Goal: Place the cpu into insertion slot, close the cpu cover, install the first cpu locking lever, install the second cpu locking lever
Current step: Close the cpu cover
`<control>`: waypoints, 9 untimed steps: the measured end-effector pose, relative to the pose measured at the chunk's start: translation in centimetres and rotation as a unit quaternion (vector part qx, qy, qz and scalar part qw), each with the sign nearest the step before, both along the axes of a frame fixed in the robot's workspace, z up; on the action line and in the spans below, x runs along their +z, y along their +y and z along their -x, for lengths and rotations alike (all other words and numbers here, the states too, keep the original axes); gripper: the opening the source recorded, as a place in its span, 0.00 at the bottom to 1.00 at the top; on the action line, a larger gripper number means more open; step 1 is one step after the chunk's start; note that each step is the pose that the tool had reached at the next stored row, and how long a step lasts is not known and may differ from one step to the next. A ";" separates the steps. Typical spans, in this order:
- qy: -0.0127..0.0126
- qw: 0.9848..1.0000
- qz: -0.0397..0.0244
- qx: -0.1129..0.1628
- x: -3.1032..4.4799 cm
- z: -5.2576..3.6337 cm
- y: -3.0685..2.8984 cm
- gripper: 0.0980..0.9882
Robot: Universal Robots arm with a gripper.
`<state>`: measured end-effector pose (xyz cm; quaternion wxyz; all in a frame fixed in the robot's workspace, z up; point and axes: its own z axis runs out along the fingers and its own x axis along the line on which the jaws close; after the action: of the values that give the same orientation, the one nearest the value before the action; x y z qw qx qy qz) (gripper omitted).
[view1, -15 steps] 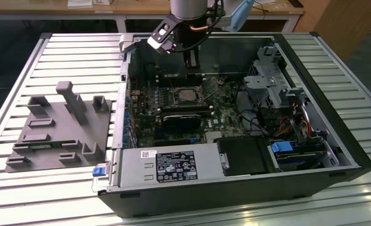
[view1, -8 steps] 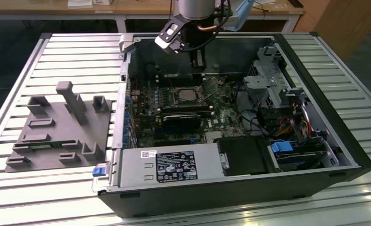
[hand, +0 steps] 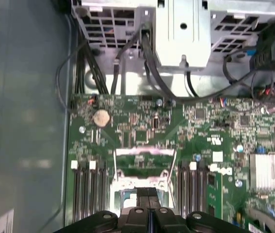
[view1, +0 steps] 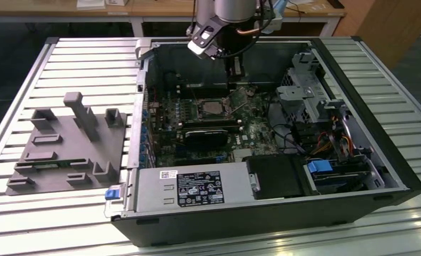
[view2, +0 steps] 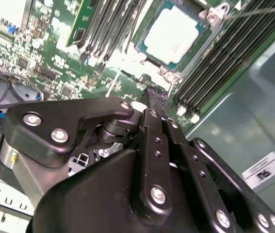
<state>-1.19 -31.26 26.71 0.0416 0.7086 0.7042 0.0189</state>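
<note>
- The cpu (view2: 173, 34) lies flat in the insertion slot (view2: 144, 48) on the green motherboard (hand: 215, 126), with its silvery top facing up. The placing step looks done.
- The cpu cover (hand: 144, 154) stands raised at the edge of the slot and is not down on the chip, so closing it seems to be the step in hand.
- The gripper (hand: 147, 194) hangs just above the slot, inside the open computer case (view1: 267, 224). Its fingers are pressed together, and nothing is seen between them.
- To do this step well, the fingers should probably meet the cover's frame near its free edge. They should push it down slowly along its hinge arc, without touching the chip through the window.
- The thin locking levers (hand: 175, 167) beside the cover should be out of the frame's path, otherwise it may catch on them.
- In the first wrist view the gripper's body covers most of the slot, so the seating of the chip cannot be checked there.
- In the second wrist view it is hard to tell whether the fingertips touch the board or hover over it.
</note>
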 end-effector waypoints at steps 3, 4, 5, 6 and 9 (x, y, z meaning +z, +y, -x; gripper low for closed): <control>0.001 1.000 0.000 0.000 0.00 -0.68 0.01 0.00; 0.001 1.000 0.000 0.000 0.00 -0.92 0.01 0.00; 0.001 1.000 0.000 0.000 0.00 -1.18 0.01 0.00; 0.002 1.000 0.000 0.000 0.00 -1.42 0.00 0.00; 0.003 1.000 0.000 0.000 0.00 -2.13 0.01 0.00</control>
<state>0.94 -31.25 26.71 0.0398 0.7087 0.7042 0.0169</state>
